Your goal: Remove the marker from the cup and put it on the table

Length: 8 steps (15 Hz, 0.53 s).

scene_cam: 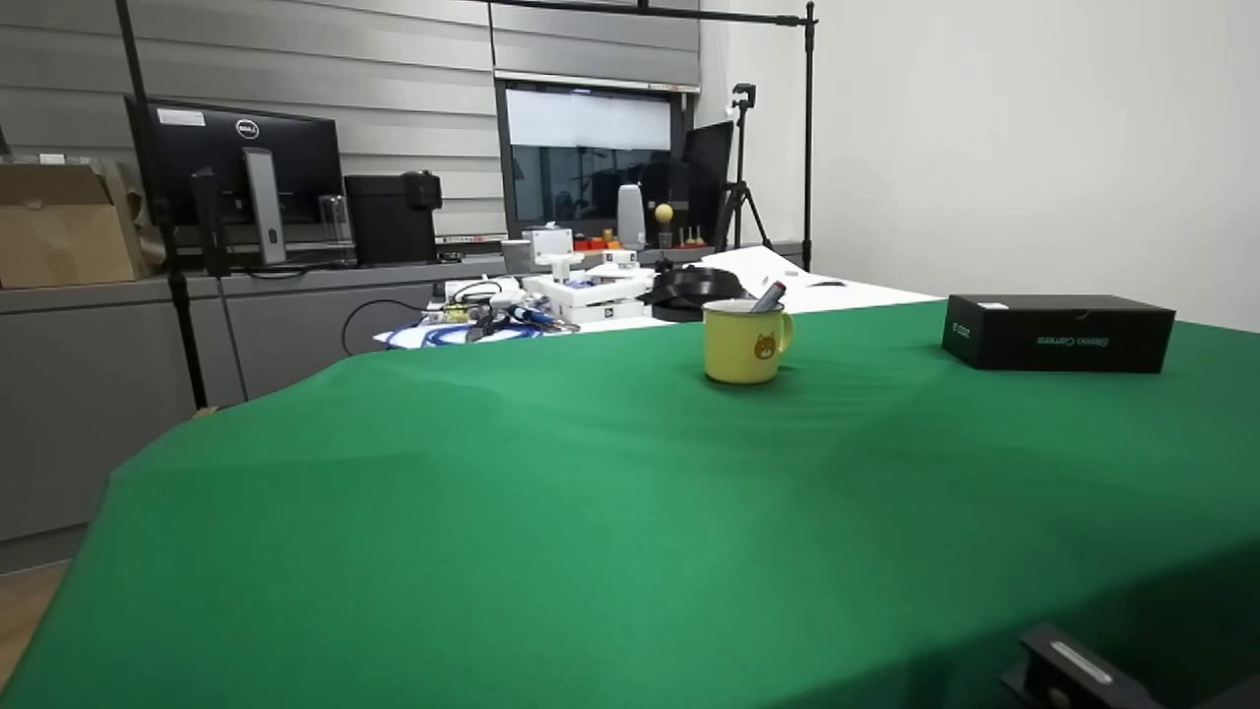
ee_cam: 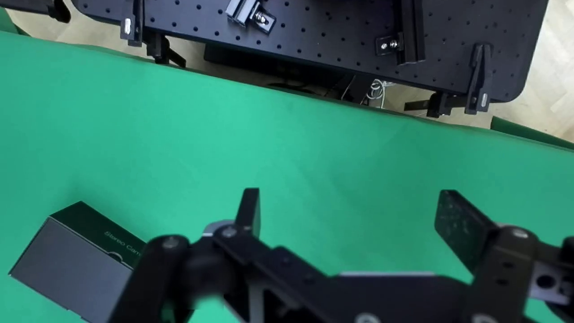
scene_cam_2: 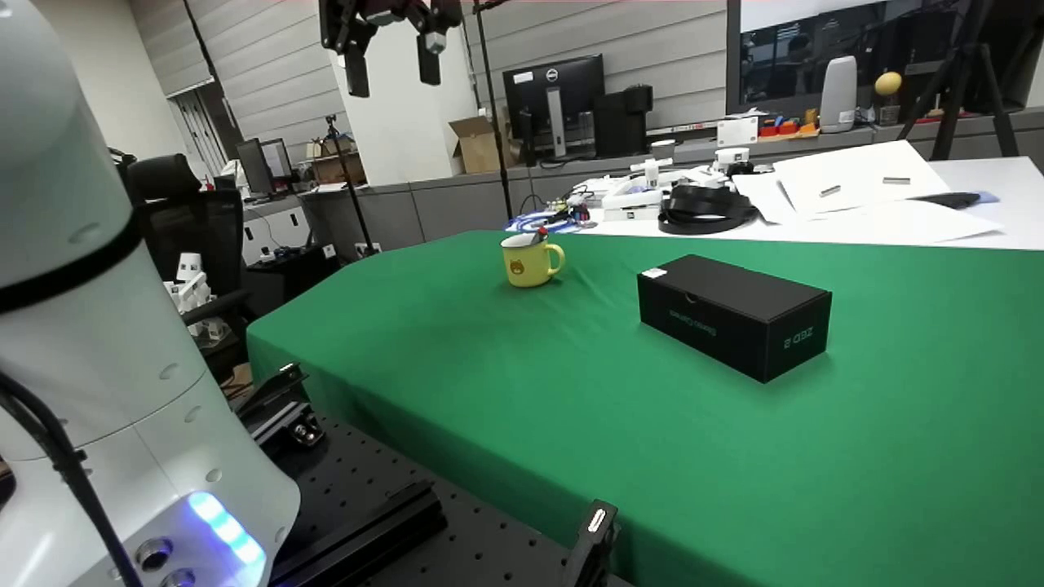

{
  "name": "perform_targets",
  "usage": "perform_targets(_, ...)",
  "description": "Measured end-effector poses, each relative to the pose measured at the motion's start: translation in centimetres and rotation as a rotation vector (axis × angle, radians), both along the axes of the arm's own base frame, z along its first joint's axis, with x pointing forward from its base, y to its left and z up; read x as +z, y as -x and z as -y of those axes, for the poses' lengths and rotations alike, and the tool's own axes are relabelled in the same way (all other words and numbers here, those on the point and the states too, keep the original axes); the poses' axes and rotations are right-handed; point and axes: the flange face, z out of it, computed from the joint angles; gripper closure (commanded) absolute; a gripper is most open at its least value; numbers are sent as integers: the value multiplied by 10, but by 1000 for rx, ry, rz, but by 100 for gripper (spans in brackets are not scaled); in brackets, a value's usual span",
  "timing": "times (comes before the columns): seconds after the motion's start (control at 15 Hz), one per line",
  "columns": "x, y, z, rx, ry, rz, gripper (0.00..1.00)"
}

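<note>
My claw [ee_cam: 350, 210] hangs high above the green table [ee_cam: 287, 143], its two fingers [ee_cam: 248, 211] wide apart with only air between them. In an exterior view, a black box [scene_cam_2: 722, 314] sits nearer; a yellow mug [scene_cam_2: 527, 266] stands farther off, the marker [scene_cam: 769, 297] leaning inside it, one end above the rim.

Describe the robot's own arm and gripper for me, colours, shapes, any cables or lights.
The arm is smooth, rounded and whitish, ringed by a black band. A black cable runs across its lower part, and a blue-lit strip glows beside round metallic fittings. The gripper is mostly black and jointed, with flat, blocky fingertips and pale screw heads. I can make out no lettering on either.
</note>
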Motion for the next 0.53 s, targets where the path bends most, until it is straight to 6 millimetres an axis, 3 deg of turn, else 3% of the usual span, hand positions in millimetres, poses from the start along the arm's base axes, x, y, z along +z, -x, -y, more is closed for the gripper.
perform_targets(0.2,-5,-21,2,11,0,47,0)
perform_targets(0.53,-27,-88,14,12,-3,105,0)
